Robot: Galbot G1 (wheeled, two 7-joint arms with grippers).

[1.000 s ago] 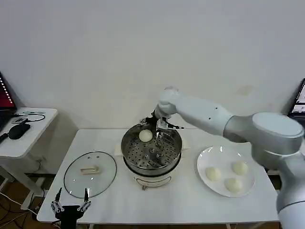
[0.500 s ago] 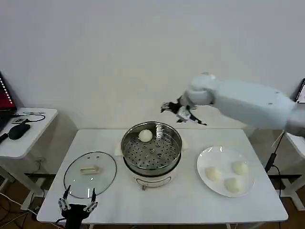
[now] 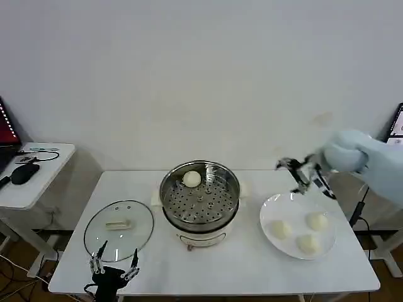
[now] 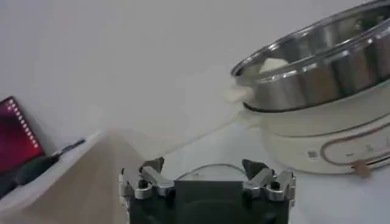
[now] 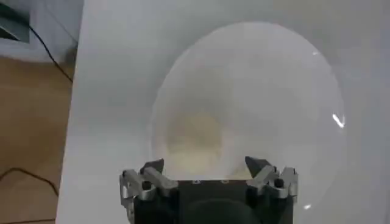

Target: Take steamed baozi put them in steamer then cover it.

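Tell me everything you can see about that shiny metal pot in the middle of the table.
The steamer is a round pot that looks like polished stainless steel, standing upright on a white base with a small control panel at the front. Inside lies a perforated metal tray, and one steamed baozi rests on it near the far rim. It stands uncovered at the middle of the white table, between the glass lid lying flat and the white plate. No gripper touches it.
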